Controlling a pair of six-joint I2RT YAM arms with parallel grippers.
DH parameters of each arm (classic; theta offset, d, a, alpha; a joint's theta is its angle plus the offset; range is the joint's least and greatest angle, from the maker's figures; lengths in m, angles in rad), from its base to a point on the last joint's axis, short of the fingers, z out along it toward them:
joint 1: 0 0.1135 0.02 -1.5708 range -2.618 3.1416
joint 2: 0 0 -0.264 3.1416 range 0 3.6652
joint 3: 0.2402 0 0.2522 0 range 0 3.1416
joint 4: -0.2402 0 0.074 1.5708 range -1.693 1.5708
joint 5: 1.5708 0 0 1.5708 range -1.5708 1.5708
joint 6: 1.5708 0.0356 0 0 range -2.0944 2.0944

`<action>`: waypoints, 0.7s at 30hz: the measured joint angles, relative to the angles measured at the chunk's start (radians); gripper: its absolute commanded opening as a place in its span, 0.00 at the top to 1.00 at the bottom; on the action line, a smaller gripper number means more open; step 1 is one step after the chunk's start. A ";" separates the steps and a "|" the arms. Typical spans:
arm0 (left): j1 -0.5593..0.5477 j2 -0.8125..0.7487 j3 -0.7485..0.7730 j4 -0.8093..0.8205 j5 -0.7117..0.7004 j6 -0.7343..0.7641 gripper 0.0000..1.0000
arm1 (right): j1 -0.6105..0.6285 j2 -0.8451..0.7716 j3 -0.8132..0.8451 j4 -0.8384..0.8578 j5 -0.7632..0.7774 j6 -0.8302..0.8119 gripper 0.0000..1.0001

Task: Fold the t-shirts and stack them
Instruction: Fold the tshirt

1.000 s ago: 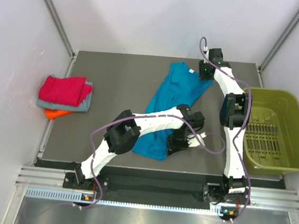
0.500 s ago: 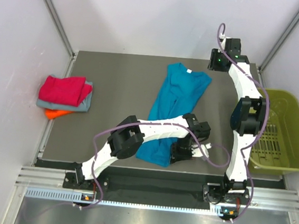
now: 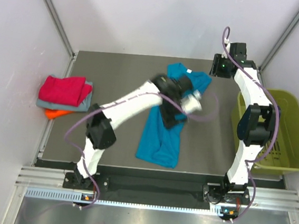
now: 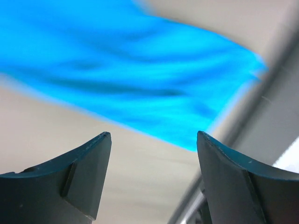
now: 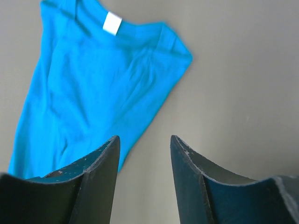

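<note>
Two grippers stand with jaws apart and empty: the left gripper (image 4: 153, 140) over the teal t-shirt (image 3: 160, 142), laid lengthwise right of bench (image 3: 116, 72) centre, apparently ready for folding; the right gripper (image 5: 143, 139) near the far right corner. The folded stack (image 3: 63, 97) sits at the left edge.

Soft matt cloth, lightly creased, on the teal-blue short-sleeved t-shirt (image 3: 160, 139). Same matt cloth over on the folded magenta-red t-shirt (image 3: 61, 89). Smooth, faintly shiny plastic for the olive-green rectangular bin (image 3: 290, 112). Dull, even finish across the dark grey tabletop (image 3: 116, 72).
</note>
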 measured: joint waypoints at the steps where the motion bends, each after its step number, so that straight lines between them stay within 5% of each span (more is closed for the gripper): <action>1: 0.078 -0.006 0.027 0.018 0.002 -0.005 0.22 | 0.000 -0.025 -0.033 -0.003 -0.008 0.002 0.52; 8: 0.504 0.081 0.130 0.274 0.021 -0.053 0.24 | 0.008 -0.102 -0.172 0.002 -0.052 0.010 0.50; 12: 0.581 0.239 0.223 0.455 0.114 -0.132 0.30 | 0.021 -0.103 -0.181 -0.001 -0.051 0.001 0.49; 21: 0.683 0.476 0.226 0.843 0.374 -0.500 0.26 | 0.047 -0.107 -0.181 0.002 -0.045 -0.019 0.48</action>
